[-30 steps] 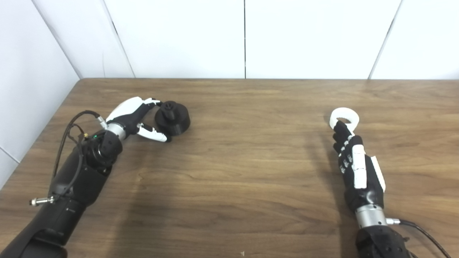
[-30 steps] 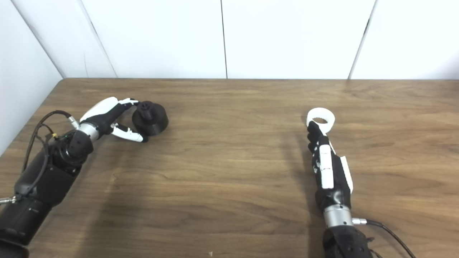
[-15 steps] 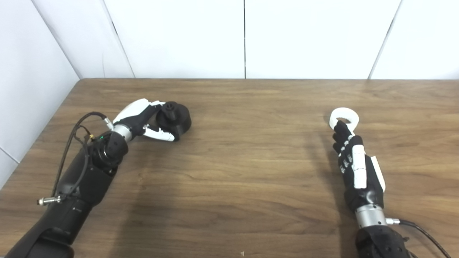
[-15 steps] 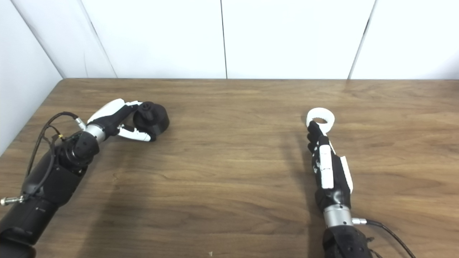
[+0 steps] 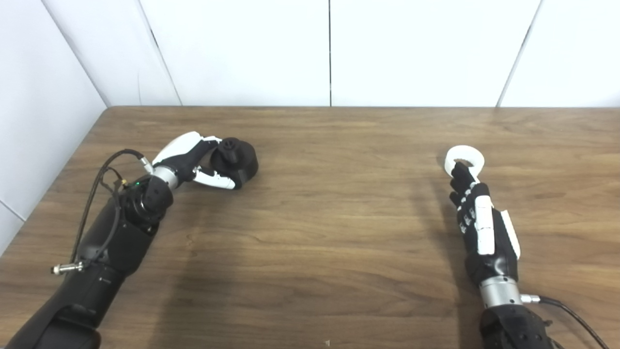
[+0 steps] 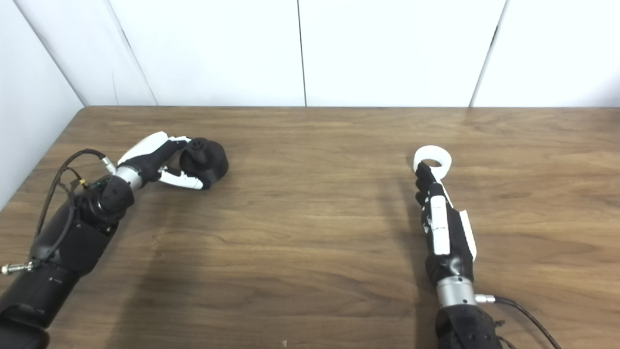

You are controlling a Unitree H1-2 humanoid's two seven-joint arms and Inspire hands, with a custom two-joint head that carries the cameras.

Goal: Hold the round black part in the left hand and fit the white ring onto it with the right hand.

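Two hands, each at its own part | left hand (image 5: 193,160) wraps the round black part (image 5: 237,160) on the desk (image 5: 329,218), far left; lifted or not, cannot tell | right hand (image 5: 477,218) flat, fingers extended, fingertips touching white ring (image 5: 465,160) just beyond; not gripped | parts well apart, ring must travel left

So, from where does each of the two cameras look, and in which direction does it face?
Left eye view: on the head, facing down and forward at the wooden table; both arms show, left robot hand around the round black part.
Right eye view: beside it, slightly rightward, same direction; right robot hand touching the white ring.
Shared: everything, only shifted sideways.
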